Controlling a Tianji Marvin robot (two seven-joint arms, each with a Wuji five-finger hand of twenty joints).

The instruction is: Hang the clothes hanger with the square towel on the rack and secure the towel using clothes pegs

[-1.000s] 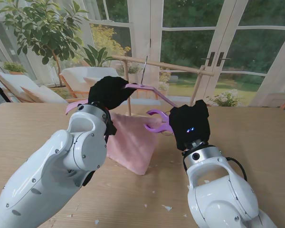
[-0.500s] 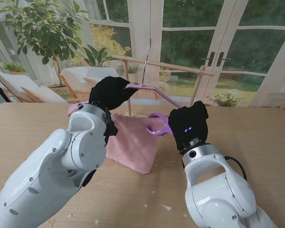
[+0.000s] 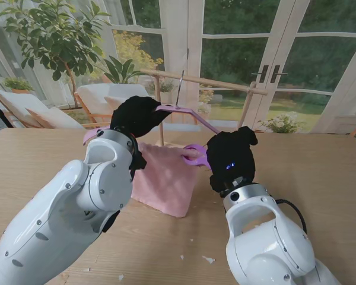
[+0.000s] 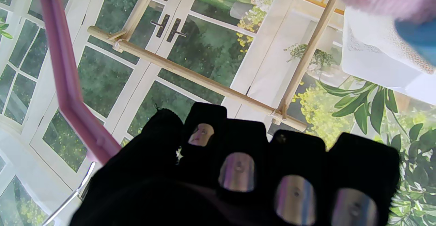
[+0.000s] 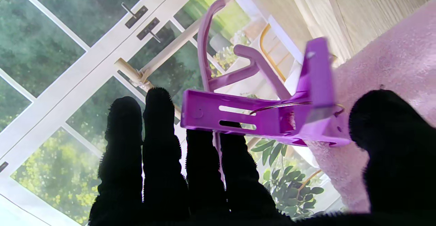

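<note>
My left hand [image 3: 136, 116] holds the hanger [image 3: 187, 113] with the pink towel [image 3: 166, 178] near the rack [image 3: 225, 83], not yet hung. My right hand [image 3: 230, 157] grips a peg [image 3: 194, 154], clipped onto the towel.

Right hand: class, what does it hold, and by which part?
The right hand holds a purple clothes peg, pinched by its handle end between fingers and thumb.

The left hand [image 3: 137, 114] grips the pink clothes hanger [image 3: 187, 114] near its metal hook [image 3: 180, 89], just before the wooden rack [image 3: 203, 81]. A pink square towel [image 3: 166, 178] drapes from it onto the table [image 3: 320, 160]. The right hand [image 3: 230, 159] holds a purple clothes peg [image 3: 195, 155] clipped onto the towel's upper edge.
</note>
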